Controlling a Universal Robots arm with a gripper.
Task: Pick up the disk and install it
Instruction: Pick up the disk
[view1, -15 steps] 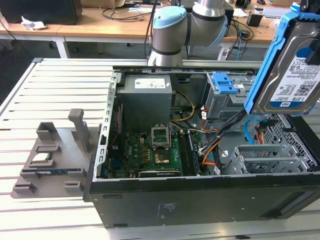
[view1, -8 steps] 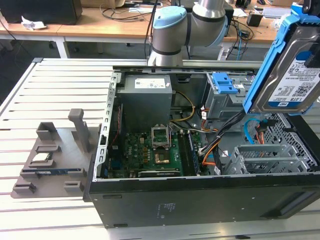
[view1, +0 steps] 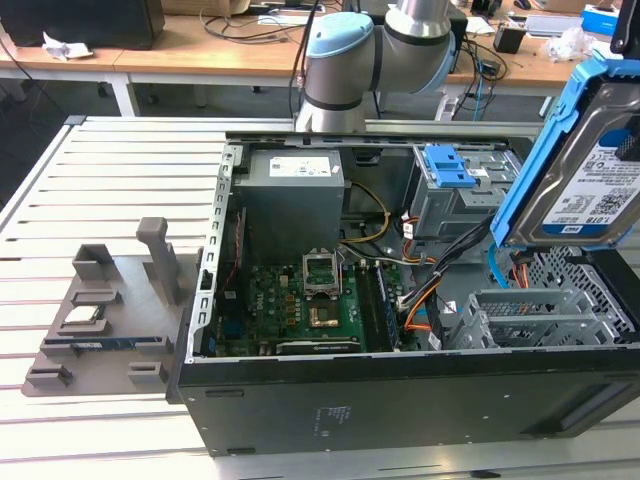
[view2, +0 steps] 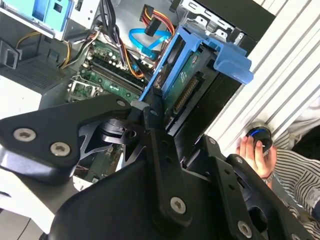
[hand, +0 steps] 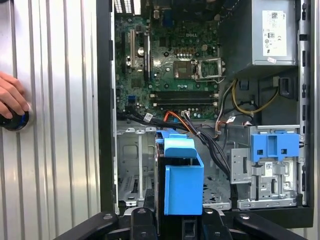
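Gripper (view2: 182, 120) pinches the disk (view1: 592, 175), which is tilted on edge above the computer case (view1: 400, 405), over its drive cage (view1: 545, 315) end. Likely best done by squaring the blue bracket (hand: 184, 185) to that cage and keeping it clear of the cables (view1: 455, 255).

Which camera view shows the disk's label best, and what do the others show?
The exterior view: the disk hangs tilted, its white-and-blue label facing the camera. The second wrist view shows its green underside inside the blue bracket; the first wrist view shows it end-on, mostly bracket.

Disk (view2: 192, 75) in blue bracket (view2: 227, 57) between the black tool's (view2: 182, 117) fingers (view2: 159, 130), over the open computer case (view2: 227, 100); a hand (view2: 252, 152) nearby.
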